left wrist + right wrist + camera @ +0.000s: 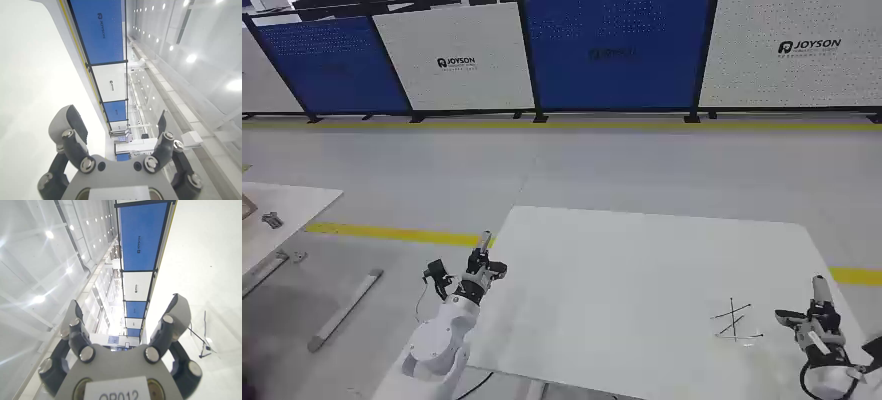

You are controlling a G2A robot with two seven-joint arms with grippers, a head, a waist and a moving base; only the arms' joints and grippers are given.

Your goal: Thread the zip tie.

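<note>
Your zip ties (733, 322) lie crossed on the table (622, 290), near right, just beside the right gripper (125, 303), which is spread wide and empty, presumably ready to pick. The left gripper (119, 117) hangs at the near-left edge, equally wide, holding nothing, well apart from them, likely waiting.

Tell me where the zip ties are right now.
In the top view, the zip ties lie crossed on the white table toward its near right corner, apart from the open right hand just beside them.
</note>
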